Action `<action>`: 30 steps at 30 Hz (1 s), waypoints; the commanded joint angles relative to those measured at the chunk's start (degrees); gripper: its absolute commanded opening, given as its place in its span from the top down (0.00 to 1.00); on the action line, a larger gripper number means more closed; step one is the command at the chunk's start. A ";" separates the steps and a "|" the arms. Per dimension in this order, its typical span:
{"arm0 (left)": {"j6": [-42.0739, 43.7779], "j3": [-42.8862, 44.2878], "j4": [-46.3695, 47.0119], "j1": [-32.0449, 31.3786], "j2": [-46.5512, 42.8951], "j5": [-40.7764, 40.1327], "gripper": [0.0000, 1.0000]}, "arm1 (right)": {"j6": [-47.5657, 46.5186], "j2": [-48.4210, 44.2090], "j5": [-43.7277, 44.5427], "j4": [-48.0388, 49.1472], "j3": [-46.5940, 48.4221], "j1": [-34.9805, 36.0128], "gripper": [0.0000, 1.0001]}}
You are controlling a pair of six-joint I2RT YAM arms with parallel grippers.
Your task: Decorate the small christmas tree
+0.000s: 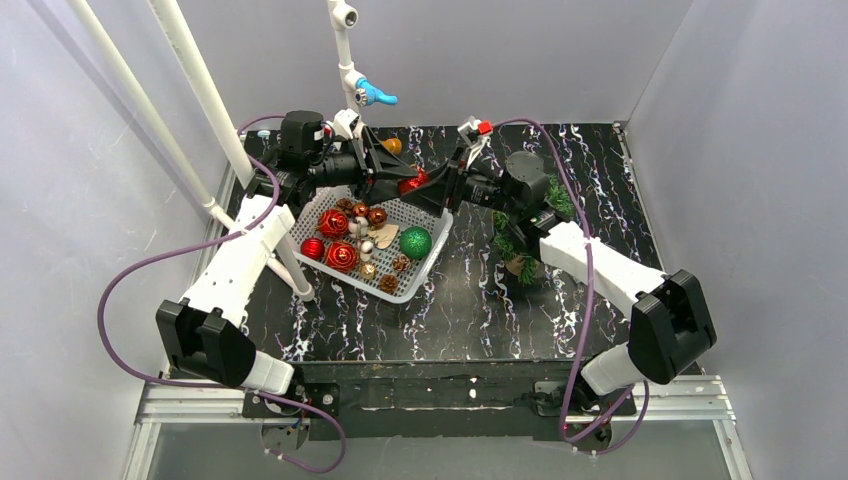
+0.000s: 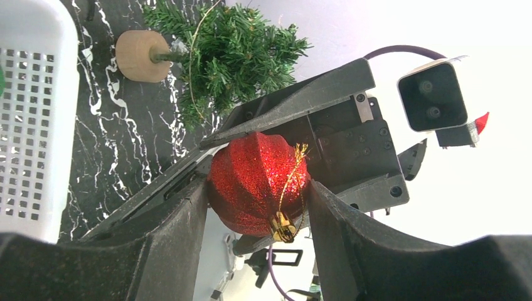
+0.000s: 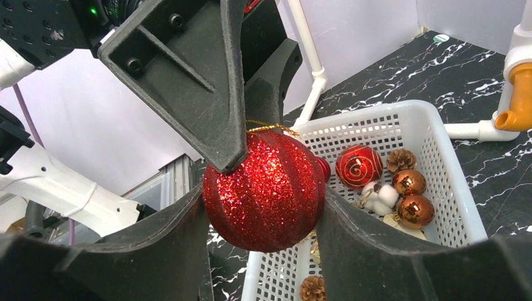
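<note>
A red glitter ball with a gold hanging loop is held in the air over the far edge of the white basket. My left gripper and my right gripper meet there, and both are shut on it. In the left wrist view my fingers press both sides of the ball. In the right wrist view my gripper clamps the ball from below, with a left finger on top. The small christmas tree seems to lie on its side right of the basket, partly under the right arm, with its brown base showing.
The basket holds red swirl balls, copper balls, pine cones, white pieces and a shiny green ball. A white pipe frame with a blue fitting and an orange one stands at the back. Grey walls enclose the table.
</note>
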 commanded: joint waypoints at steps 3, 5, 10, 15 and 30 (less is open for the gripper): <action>7.56 3.58 -8.15 -0.31 -1.46 1.09 0.35 | 1.00 0.11 -2.13 0.31 3.43 1.02 0.86; 10.14 5.62 -12.21 -0.22 -1.26 0.27 0.29 | 0.18 0.14 -2.10 -2.43 3.75 1.02 0.86; 15.61 9.11 -20.40 0.01 -1.03 -3.16 0.09 | -3.15 0.51 -2.77 -11.36 5.12 1.02 0.86; 19.43 12.83 -26.79 0.15 0.01 -6.78 0.02 | -8.71 1.81 -2.07 -23.04 8.05 1.91 0.84; 23.30 16.68 -36.67 0.13 0.83 -14.91 0.02 | -18.43 5.85 21.40 -43.13 10.91 4.98 0.80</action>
